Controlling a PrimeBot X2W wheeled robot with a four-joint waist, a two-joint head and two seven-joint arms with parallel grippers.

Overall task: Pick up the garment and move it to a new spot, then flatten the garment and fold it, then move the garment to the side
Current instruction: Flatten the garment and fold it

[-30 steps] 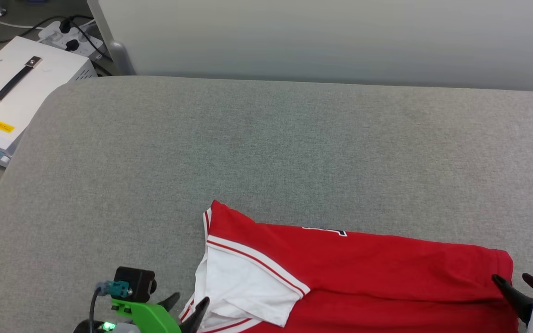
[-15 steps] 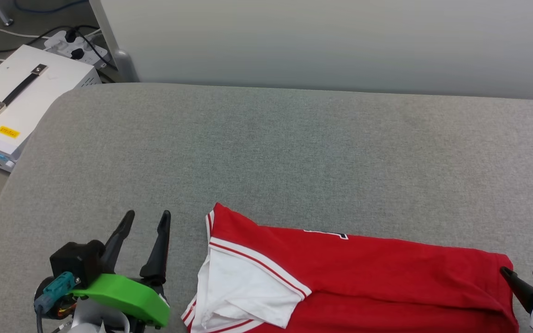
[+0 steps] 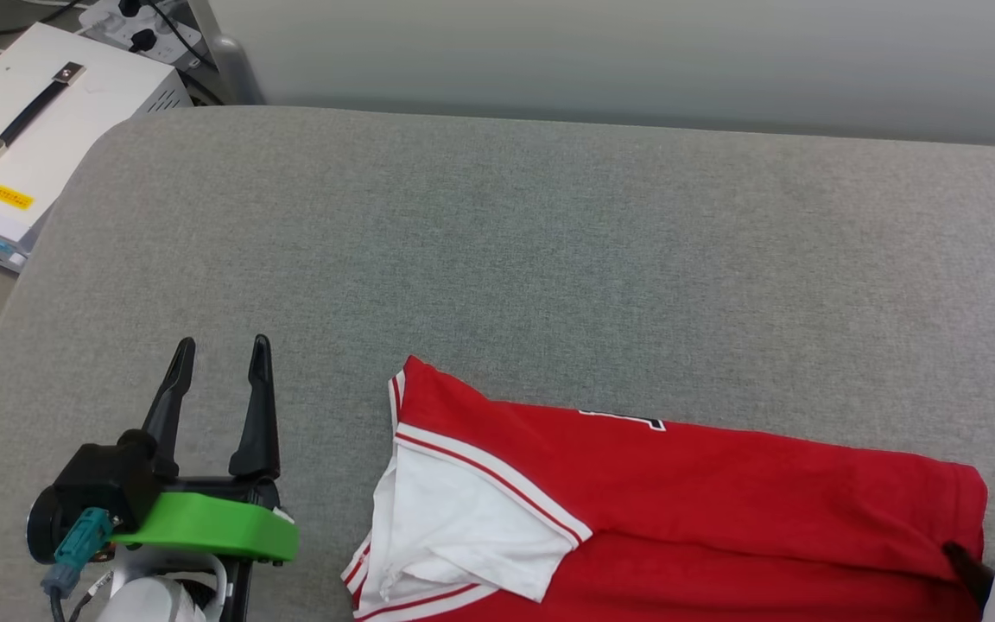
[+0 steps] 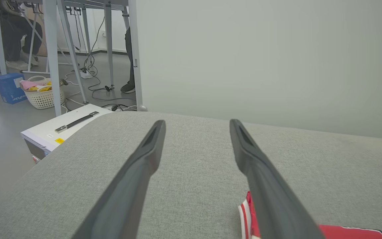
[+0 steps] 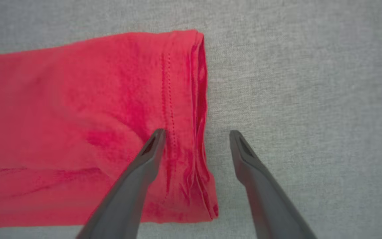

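The garment (image 3: pixel 679 501) is seen folded into a long red band, laid flat on the near side of the grey padded surface (image 3: pixel 549 242), with a white sleeve turned over at its left end. The left gripper (image 3: pixel 224 341) is placed beside that sleeve and apart from it, its two fingers spread with nothing between them. The right gripper (image 5: pixel 196 131) is likewise spread: one finger is set over the stitched hem at the band's right end, the other over bare grey cloth. Whether fabric is touched cannot be told.
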